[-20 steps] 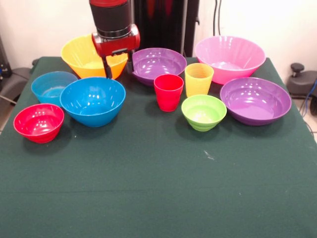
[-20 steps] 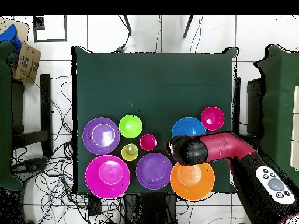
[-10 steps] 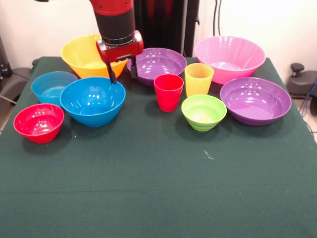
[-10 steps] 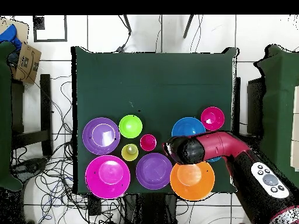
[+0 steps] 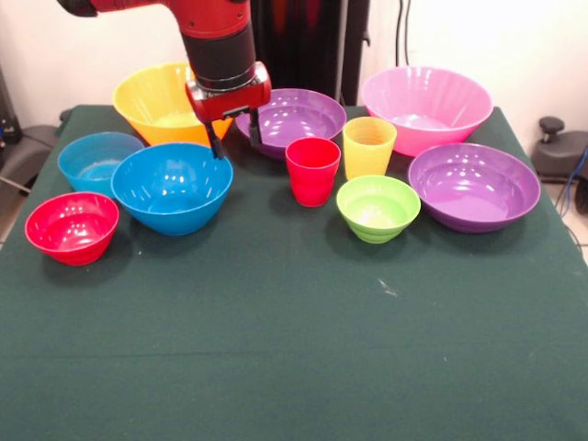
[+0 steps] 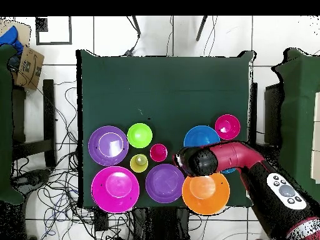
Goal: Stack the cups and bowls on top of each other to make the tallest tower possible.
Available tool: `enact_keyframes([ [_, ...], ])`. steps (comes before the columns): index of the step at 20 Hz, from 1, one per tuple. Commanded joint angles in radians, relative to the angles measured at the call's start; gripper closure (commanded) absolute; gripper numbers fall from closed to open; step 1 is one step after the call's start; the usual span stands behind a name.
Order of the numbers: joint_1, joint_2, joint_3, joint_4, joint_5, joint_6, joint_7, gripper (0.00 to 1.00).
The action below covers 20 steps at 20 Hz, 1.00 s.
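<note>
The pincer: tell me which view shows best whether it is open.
The front view. There the pincer hangs open, its two dark fingers apart and holding nothing, above the gap between the medium blue bowl and a purple bowl. In the overhead view the arm's own wrist covers it.

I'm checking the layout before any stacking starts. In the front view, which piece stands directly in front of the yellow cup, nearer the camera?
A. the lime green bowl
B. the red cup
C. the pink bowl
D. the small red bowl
A: in the front view the lime green bowl sits just below the yellow cup, nearer the camera, while the red cup stands beside it.
</note>
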Motion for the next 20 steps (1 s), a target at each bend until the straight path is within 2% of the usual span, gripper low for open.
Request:
enact_keyframes([
  [1, 0.004, 0.042, 0.005, -0.063, -0.070, -0.063, -0.095, 0.00],
  [9, 0.010, 0.045, -0.001, -0.071, -0.081, -0.063, -0.086, 0.00],
  [14, 0.040, 0.033, -0.033, -0.090, -0.140, -0.086, -0.063, 0.00],
  [20, 0.032, 0.045, -0.032, -0.084, -0.148, -0.099, -0.056, 0.00],
])
